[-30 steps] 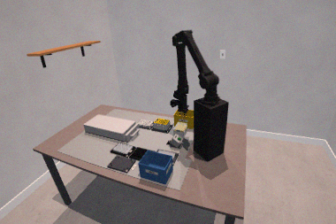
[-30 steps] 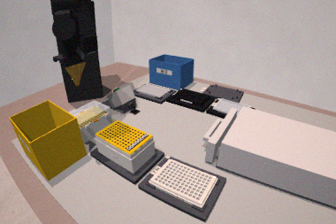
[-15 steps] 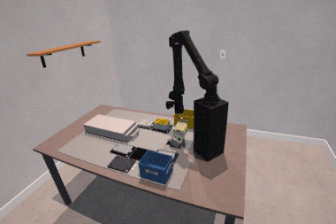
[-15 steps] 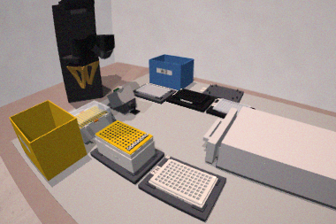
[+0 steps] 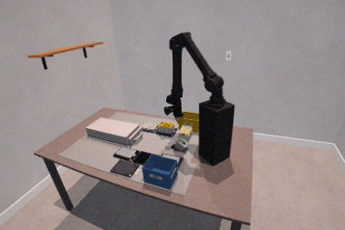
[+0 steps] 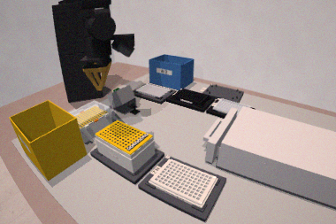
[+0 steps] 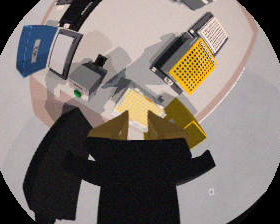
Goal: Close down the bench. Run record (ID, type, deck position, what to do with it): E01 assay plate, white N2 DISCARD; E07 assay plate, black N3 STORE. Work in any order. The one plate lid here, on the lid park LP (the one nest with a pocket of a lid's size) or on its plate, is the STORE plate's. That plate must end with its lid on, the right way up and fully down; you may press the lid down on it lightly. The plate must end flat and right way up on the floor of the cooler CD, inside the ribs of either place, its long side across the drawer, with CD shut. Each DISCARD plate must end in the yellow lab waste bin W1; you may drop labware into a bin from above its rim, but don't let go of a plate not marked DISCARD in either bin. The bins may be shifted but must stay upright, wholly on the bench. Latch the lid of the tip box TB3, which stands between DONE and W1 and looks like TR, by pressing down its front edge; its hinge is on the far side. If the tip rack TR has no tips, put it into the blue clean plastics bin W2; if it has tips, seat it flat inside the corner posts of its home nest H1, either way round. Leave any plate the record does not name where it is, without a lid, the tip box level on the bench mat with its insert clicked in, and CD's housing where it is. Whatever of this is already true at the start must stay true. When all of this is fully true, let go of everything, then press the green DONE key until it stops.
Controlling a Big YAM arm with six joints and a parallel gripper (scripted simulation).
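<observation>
Exterior view: gripper (image 6: 97, 79) hangs part-open above tip box (image 6: 90, 117).

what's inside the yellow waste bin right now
The yellow bin looks empty: the exterior view shows only bare inner walls and no plate. Its floor is hidden by the near wall, so something lying flat there cannot be ruled out.

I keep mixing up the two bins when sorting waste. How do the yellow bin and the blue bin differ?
The yellow bin stands at the near left end of the mat, beside the yellow tip racks; the blue bin stands at the far end, behind the plates. The blue bin's front shows a pale label; the yellow bin's label barely shows on its left side. Both are open-topped, upright boxes.
</observation>
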